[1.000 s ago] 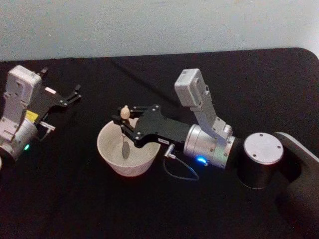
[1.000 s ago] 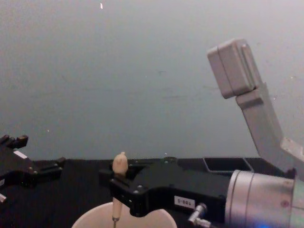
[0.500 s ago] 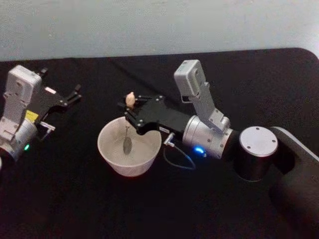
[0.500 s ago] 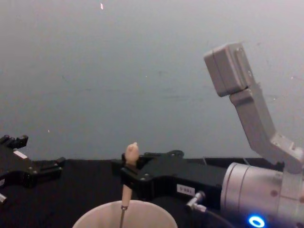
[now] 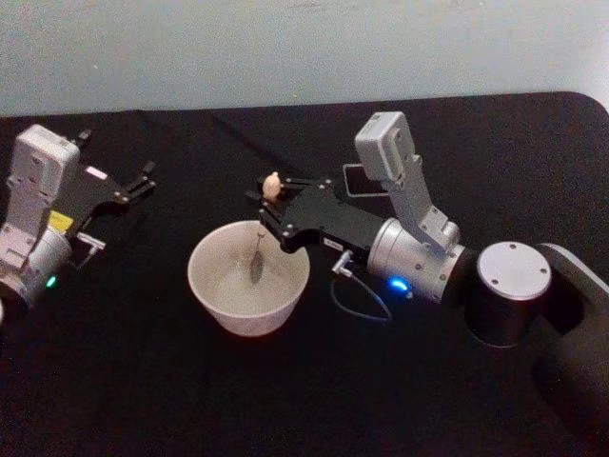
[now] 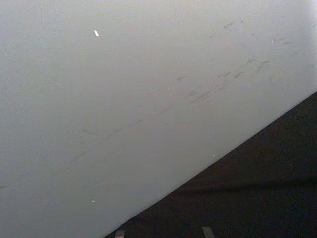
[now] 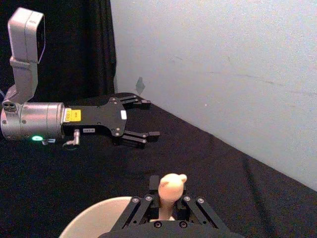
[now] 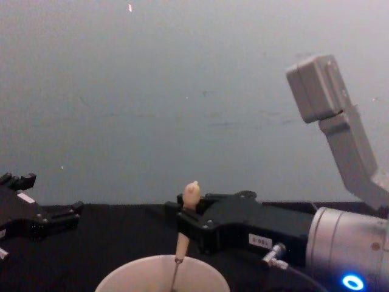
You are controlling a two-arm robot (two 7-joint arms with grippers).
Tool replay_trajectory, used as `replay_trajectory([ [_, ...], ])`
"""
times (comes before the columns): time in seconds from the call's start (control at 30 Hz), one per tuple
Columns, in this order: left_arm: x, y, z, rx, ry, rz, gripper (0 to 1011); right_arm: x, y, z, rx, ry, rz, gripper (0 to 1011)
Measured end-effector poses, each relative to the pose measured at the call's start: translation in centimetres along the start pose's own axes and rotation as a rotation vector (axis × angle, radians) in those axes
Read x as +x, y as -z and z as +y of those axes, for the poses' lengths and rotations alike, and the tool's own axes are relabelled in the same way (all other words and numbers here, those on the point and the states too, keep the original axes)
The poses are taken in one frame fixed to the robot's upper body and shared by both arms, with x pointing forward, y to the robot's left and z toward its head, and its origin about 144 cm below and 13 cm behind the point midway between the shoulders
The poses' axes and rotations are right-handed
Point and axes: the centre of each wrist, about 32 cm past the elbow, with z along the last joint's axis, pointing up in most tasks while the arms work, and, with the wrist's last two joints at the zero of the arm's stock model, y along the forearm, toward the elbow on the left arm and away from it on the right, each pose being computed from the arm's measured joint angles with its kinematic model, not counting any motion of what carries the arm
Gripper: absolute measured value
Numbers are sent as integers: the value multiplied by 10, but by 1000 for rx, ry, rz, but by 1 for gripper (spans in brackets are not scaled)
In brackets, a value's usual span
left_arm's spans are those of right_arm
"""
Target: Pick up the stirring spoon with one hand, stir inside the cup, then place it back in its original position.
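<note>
One right end effector (image 5: 268, 205), level, holds stirring spoon (image 5: 256, 268) in cup (image 5: 244, 319).

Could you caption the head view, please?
Right tool holds the stirring spoon in the cup; left tool parked far left.

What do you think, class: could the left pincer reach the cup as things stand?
Probably yes: the left pincer is open at the left, bare black table between it and the cup. The right pincer, gripping the stirring spoon, crowds only the far-right rim.

Pale scuffed wall (image 6: 124, 99) meets black tabletop (image 6: 257, 193); two small grey tabs (image 6: 207, 231), possibly metal.
</note>
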Motion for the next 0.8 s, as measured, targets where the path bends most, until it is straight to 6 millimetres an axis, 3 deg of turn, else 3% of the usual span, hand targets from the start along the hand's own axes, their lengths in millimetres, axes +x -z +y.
replay_trajectory([
  [0.8,0,0,0,0,0,0,1001,-8,-4,-22,10,-16,1,173],
])
